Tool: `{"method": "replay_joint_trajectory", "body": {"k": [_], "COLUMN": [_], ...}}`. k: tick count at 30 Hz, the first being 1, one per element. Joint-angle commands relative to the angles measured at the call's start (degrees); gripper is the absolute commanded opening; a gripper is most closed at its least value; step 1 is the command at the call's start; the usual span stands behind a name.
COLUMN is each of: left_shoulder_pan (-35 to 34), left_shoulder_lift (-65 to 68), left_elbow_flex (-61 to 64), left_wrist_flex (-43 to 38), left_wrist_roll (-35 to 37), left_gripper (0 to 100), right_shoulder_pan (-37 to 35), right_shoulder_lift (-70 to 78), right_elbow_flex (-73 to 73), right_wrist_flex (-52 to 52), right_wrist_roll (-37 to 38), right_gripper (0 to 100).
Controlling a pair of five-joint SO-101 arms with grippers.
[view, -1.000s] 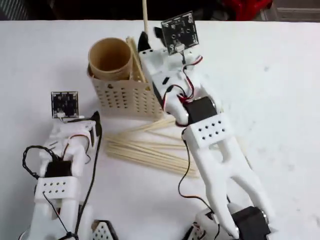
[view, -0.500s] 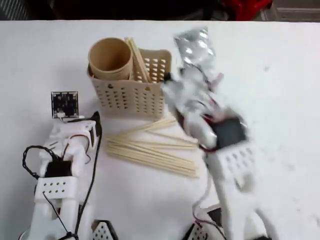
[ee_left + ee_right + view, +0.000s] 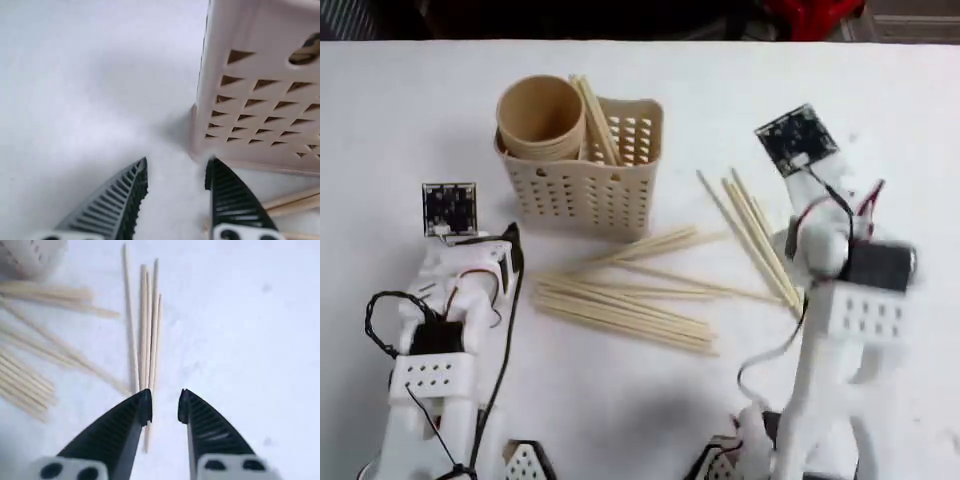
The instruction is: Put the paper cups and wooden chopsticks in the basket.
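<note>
A cream basket (image 3: 582,192) stands at the back left of the table. Stacked paper cups (image 3: 540,116) and a few wooden chopsticks (image 3: 596,122) are in it. A loose pile of chopsticks (image 3: 625,295) lies in front of the basket. A smaller bunch (image 3: 755,235) lies to the right, beside the right arm (image 3: 840,270). My right gripper (image 3: 164,407) is open just above the near ends of this bunch (image 3: 147,325), holding nothing. My left gripper (image 3: 176,170) is open and low over the table, close to the basket's corner (image 3: 260,85), with chopstick ends (image 3: 287,200) beside one finger.
The left arm (image 3: 460,290) rests at the front left, its cables trailing beside it. Bare white table stretches to the right of the right arm and behind the basket. The table's far edge runs along the dark background.
The right arm has swung from over the basket to the right and back toward the front. The chopstick that stood upright at its gripper is gone from there. The left arm has stayed put.
</note>
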Motion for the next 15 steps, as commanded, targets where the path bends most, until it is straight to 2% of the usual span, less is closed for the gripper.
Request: {"method": "replay_joint_trajectory", "body": {"k": [1,6,15], "left_shoulder_pan": [0.40,0.40,0.40], "left_shoulder_lift": [-1.10,-1.10,-1.10], "left_elbow_flex": [-0.26,-0.26,-0.26], "left_wrist_flex": [-1.32,-1.32,-1.32], "left_wrist_roll": [-0.70,-0.70,-0.70], "left_gripper": [20,20,20], "right_shoulder_pan": [1.01,1.71,2.51], "right_shoulder_lift": [9.36,18.42,28.79], "right_elbow_flex": [-0.35,-0.35,-0.35], "right_wrist_flex": [-0.48,-7.08,-15.34], "right_wrist_roll": [6.33,7.38,9.93], "right_gripper": [10.7,18.1,18.3]}}
